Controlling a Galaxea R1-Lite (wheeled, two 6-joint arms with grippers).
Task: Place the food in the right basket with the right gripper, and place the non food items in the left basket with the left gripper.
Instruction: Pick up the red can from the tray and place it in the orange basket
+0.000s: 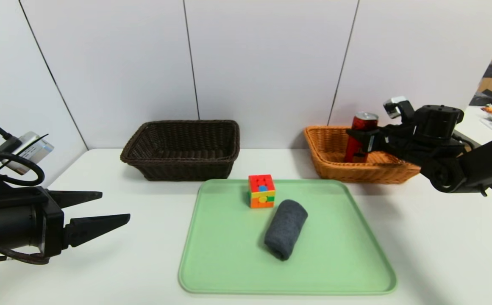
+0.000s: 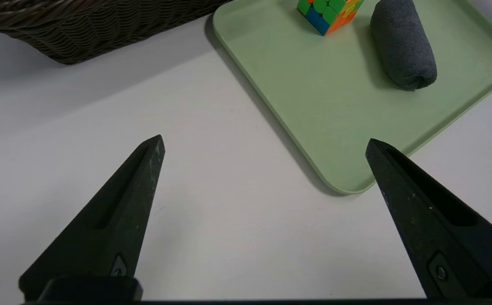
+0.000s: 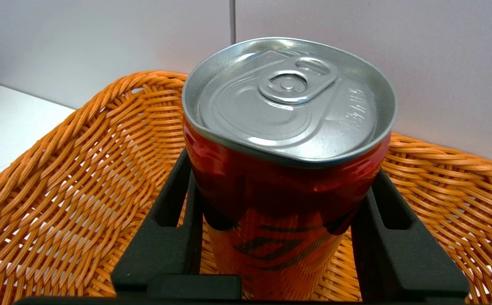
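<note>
Tool [image 1: 361,137] on right arm [image 1: 438,154] — reaching inward, clamped around can [image 1: 358,142].

1 green tray [image 1: 334,262], 1 white table [image 1: 144,271].

Red can [image 1: 359,123], near upright in orange basket [image 1: 368,174], 1 o'clock from rolled grey cloth [image 1: 286,229]; multicoloured cube [image 1: 262,191], 11 o'clock; dark basket [image 1: 182,162], 10 o'clock.

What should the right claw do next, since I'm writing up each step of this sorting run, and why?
Probably lower the can gently until it sits firmly, then let go. The right claw has it clamped between both fingers, upright and inside the orange basket's rim, where food belongs; I can't tell whether its base already touches the bottom.
</note>
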